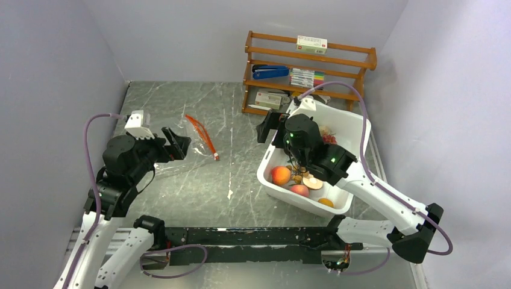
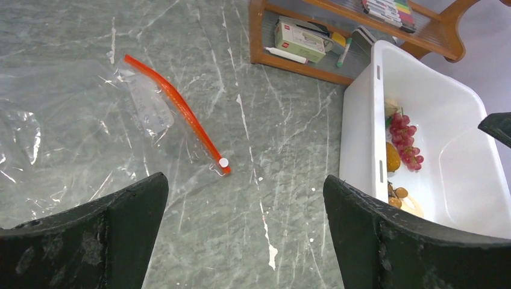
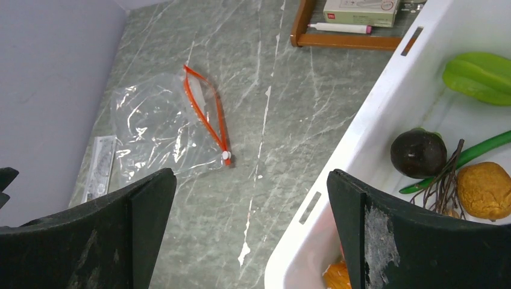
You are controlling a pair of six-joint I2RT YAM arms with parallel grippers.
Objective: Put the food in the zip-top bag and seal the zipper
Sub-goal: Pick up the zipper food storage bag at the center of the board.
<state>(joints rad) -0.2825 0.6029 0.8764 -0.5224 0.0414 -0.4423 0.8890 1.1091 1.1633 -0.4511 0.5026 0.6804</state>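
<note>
The clear zip-top bag (image 1: pixel 175 150) lies flat on the marble table at centre left, empty, its red-orange zipper (image 1: pixel 203 137) facing the bin. Bag (image 2: pixel 66 120) and zipper (image 2: pixel 175 102) also show in the left wrist view, and in the right wrist view (image 3: pixel 159 132) with its zipper (image 3: pixel 208 114). The food sits in a white bin (image 1: pixel 355 129): orange fruit (image 1: pixel 281 175), red grapes (image 2: pixel 405 141), green pod (image 3: pixel 482 72), brown berry twigs (image 3: pixel 446 180). My left gripper (image 1: pixel 179 144) hovers open over the bag. My right gripper (image 1: pixel 269 127) is open and empty over the bin's left wall.
A wooden rack (image 1: pixel 307 69) stands at the back with a blue stapler, markers and small boxes. Grey walls close in on the left, back and right. The bin (image 3: pixel 373 114) also holds a dark round fruit (image 3: pixel 417 152).
</note>
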